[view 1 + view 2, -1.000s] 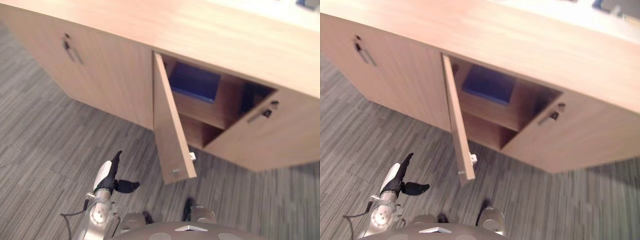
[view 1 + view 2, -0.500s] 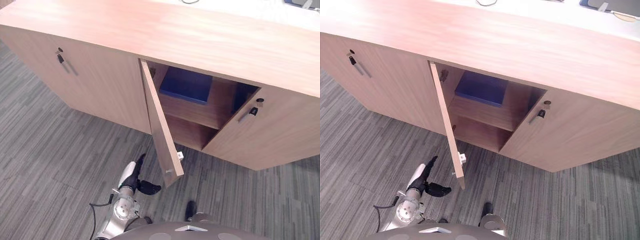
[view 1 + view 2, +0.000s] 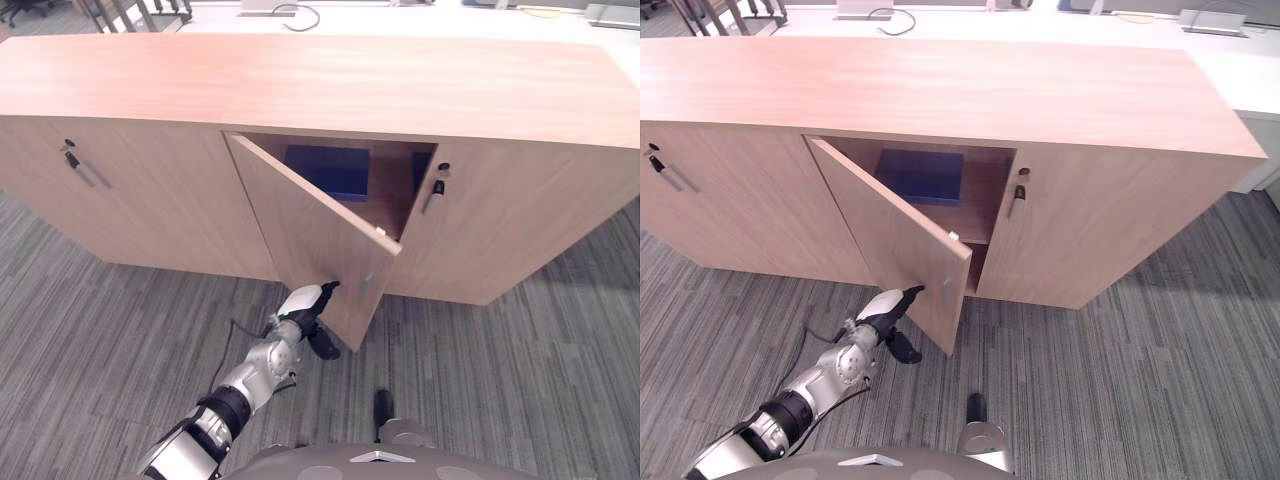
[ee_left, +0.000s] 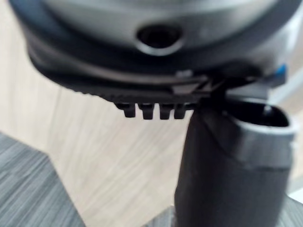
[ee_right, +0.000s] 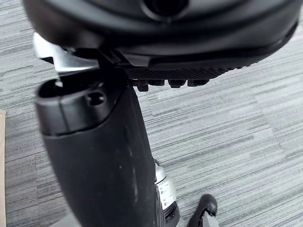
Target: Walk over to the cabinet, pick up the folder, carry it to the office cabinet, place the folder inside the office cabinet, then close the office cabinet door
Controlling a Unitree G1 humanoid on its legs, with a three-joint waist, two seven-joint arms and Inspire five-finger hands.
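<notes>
Folder (image 3: 328,170) is lying inside office cabinet (image 3: 350,90), placing done; left hand (image 3: 305,303), fingers straight and holding nothing, is touching the cabinet's half-open door (image 3: 300,225); closing is remaining.

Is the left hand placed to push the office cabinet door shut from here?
Probably yes. The left hand, fingers straight, is at the outer face of the open door near its free edge, nothing between. The folder lies inside the office cabinet.
</notes>
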